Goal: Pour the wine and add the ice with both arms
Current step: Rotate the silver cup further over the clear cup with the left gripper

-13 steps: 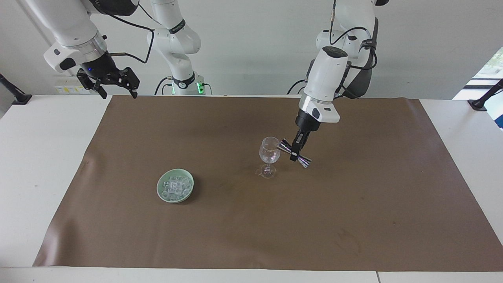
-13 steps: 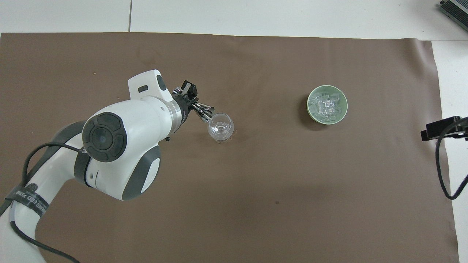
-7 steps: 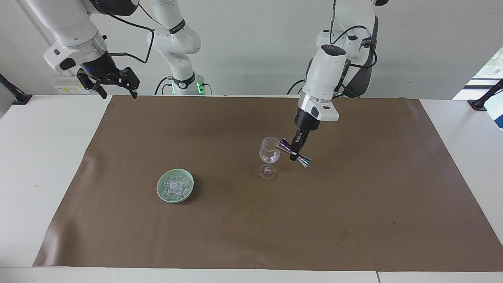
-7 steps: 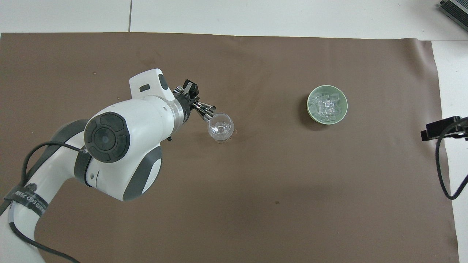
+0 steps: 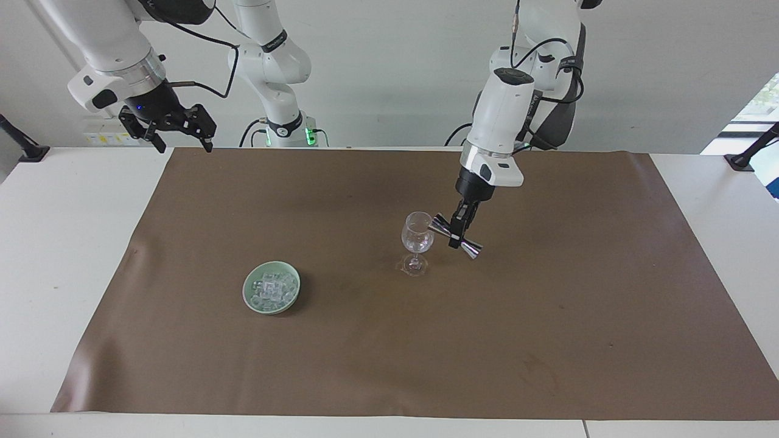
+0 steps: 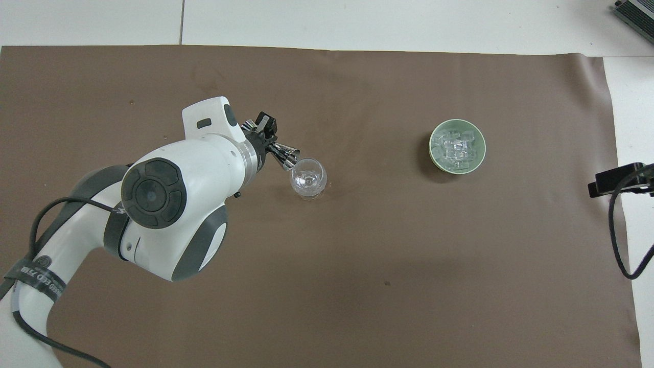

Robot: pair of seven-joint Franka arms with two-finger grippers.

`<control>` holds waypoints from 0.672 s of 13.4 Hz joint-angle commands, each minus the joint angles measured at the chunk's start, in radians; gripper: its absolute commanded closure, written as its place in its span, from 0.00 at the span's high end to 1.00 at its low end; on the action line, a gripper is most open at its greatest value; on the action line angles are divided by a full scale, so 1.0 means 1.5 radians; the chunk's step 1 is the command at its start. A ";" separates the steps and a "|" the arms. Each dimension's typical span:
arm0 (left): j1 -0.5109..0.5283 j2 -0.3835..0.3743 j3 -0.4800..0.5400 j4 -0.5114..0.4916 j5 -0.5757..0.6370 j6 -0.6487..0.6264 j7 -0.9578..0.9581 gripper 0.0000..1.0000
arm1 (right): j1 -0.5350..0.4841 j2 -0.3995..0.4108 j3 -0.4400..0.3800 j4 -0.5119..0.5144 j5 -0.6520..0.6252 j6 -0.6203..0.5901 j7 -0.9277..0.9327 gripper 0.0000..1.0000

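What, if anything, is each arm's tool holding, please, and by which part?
The left tool is shut on the narrow waist of a silver double-ended metal jigger, tilted beside the clear wine glass. The right tool, waiting open, holds nothing.

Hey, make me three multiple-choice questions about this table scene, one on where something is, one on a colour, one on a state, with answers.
1. Where does the heap of clear ice cubes lie?
A. in the pale green round dish
B. in the clear stemmed wine glass
C. on the brown mat

2. What colour is the dish?
A. red
B. pale green
C. black

3. What is the left end effector doing?
A. hanging open over the dish
B. gripping the silver double-cone jigger, tilted at the glass's rim
C. clamping the glass's stem

Answers:
1 A, the cubes sit inside the dish.
2 B, its rim looks pale green in both views.
3 B, its fingers are shut on the jigger's waist; the right end effector waits open.
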 commanded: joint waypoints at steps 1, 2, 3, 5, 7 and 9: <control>-0.013 0.006 0.008 0.018 0.022 -0.021 -0.021 0.00 | -0.004 -0.007 0.002 -0.003 0.003 -0.004 -0.008 1.00; -0.013 0.005 0.008 0.018 0.022 -0.023 -0.021 0.00 | -0.004 -0.007 0.002 -0.003 0.003 -0.003 -0.008 1.00; -0.013 0.005 0.008 0.018 0.023 -0.025 -0.020 0.00 | -0.004 -0.006 0.002 -0.003 0.003 -0.004 -0.008 1.00; -0.021 0.005 0.008 0.018 0.023 -0.025 -0.020 0.00 | -0.004 -0.007 0.002 -0.003 0.003 -0.004 -0.008 1.00; -0.024 0.005 0.008 0.018 0.026 -0.025 -0.021 0.00 | -0.004 -0.007 0.002 -0.003 0.003 -0.004 -0.008 1.00; -0.034 0.006 0.009 0.016 0.028 -0.029 -0.020 0.00 | -0.004 -0.007 0.002 -0.003 0.003 -0.005 -0.008 1.00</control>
